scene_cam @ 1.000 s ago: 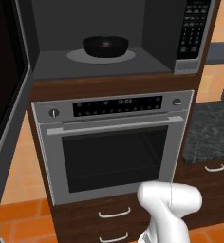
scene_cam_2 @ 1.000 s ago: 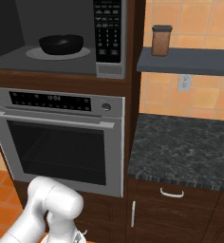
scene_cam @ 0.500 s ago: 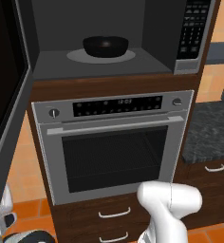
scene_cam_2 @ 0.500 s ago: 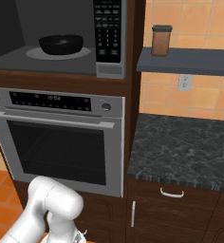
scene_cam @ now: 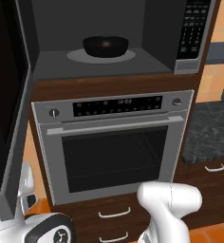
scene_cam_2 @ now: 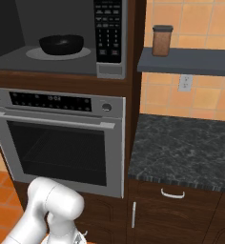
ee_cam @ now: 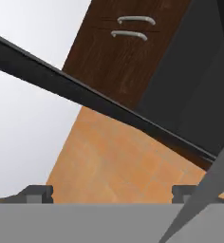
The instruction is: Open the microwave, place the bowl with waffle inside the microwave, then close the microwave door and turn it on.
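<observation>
The small round black shallow bowl with waffle (scene_cam: pixel 105 46) sits on the round glass turntable inside the wide grey-steel microwave (scene_cam: pixel 104 59), high above the claw, and from these angles its contents cannot be made out. The large black-glass microwave door (scene_cam: pixel 8 109) stands swung wide open, and in the hand view its dark edge (ee_cam: pixel 99 107) runs as a long diagonal bar just ahead of the claw (ee_cam: pixel 111 192), whose tips stand wide apart with nothing between them. Shutting that door is already under way, with the claw behind its outer face to push it toward the cavity; further out, the black keypad panel (scene_cam_2: pixel 108 29) lies beyond the bowl, up and away.
</observation>
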